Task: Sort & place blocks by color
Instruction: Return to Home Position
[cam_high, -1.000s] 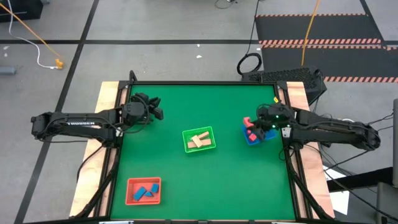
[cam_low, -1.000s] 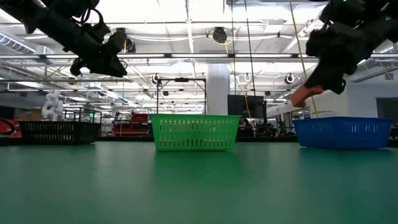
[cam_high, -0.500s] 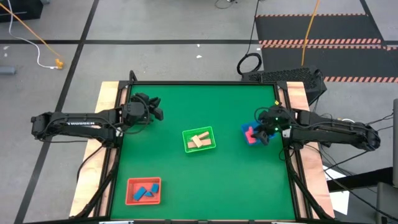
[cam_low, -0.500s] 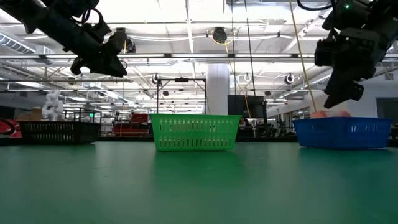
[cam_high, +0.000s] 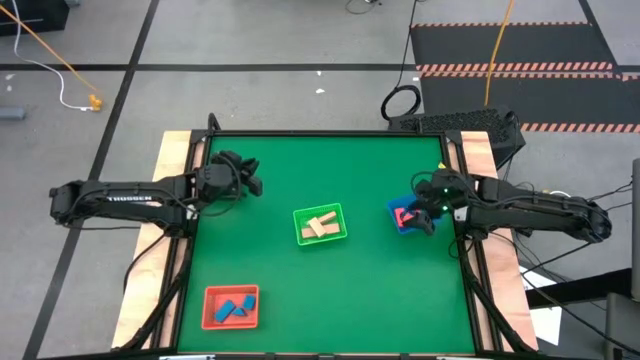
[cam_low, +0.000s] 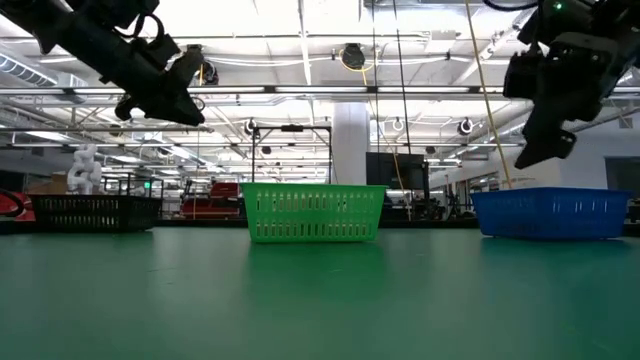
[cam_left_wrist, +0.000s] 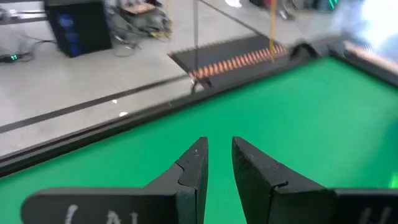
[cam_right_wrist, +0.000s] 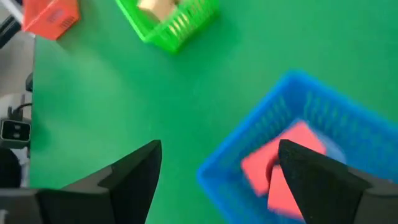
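Note:
Red blocks (cam_right_wrist: 280, 167) lie in the blue tray (cam_right_wrist: 231, 173) at the table's right side. My right gripper (cam_right_wrist: 219, 149) hangs open just above that tray (cam_high: 392, 209), nothing between its fingers. Cream blocks (cam_high: 320, 226) lie in the green tray (cam_high: 321, 210) at mid-table. Blue blocks (cam_high: 236, 308) lie in the red tray (cam_high: 209, 306) near the front left. My left gripper (cam_high: 250, 176) waits shut, raised over the table's far left (cam_left_wrist: 217, 155), holding nothing.
In the low view a black tray (cam_low: 90, 212) stands at the far left, level with the green tray (cam_low: 313, 212) and the blue tray (cam_low: 550, 213). Bare green table (cam_high: 300, 165) spreads between the trays. Wooden side rails (cam_high: 172, 150) edge the table.
My right gripper has opened and let go of a red block, which has dropped into the blue tray. The gripper has then shifted toward the table's right edge.

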